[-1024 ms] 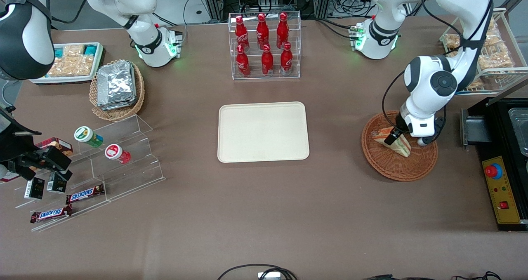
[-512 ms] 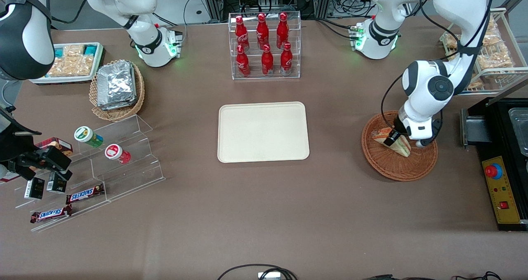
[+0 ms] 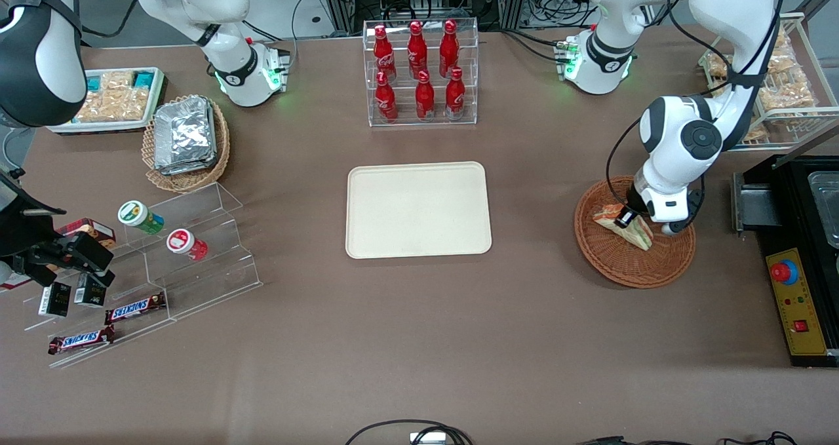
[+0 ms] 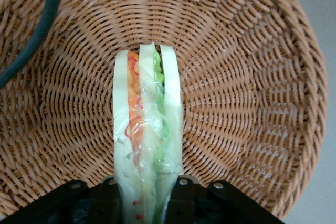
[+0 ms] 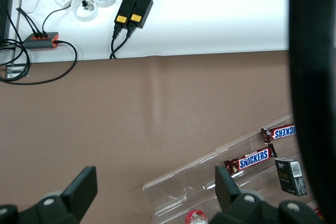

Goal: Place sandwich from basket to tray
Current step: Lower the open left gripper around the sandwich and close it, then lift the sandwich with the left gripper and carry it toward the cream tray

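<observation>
Over the basket [image 3: 634,261], gripper [image 3: 623,220] is clamped on the sandwich [image 4: 148,140]; best lift straight up, clear the rim, then carry to the tray [image 3: 418,210].

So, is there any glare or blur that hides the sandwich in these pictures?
Left wrist view: sandwich sharp, its wrap a little shiny, the gripper closed on it over the basket. Front view: even light, the arm covers part of the sandwich; tray shows no glare.
</observation>
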Tool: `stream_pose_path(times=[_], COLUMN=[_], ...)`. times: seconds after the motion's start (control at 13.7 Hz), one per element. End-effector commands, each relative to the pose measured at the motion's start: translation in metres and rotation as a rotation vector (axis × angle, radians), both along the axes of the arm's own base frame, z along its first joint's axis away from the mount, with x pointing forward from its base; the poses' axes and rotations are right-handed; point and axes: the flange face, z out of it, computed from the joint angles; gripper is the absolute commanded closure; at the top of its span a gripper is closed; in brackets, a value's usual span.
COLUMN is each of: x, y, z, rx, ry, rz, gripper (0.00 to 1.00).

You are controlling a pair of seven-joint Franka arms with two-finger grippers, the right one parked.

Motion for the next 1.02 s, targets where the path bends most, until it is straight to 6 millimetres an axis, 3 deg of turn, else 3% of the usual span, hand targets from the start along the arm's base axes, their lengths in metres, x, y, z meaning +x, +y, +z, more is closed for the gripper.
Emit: stream_pose_path(times=[0.0,0.37,0.51,0.66,0.95], x=[0.004,0.039,0.058,0.07,0.071], y=[0.001,-0.014,-0.033,-0.063,-0.145], z=[0.029,0.092,0.125,0.145,0.138], rx=[0.015,0.038,0.049,0.044,0.069], ry=[-0.022,0.028,0.064,0.05,0.039], rz=[-0.003,-0.035,-0.068,-0.118,-0.31], gripper=[1.0,1.0,1.0,1.0,1.0])
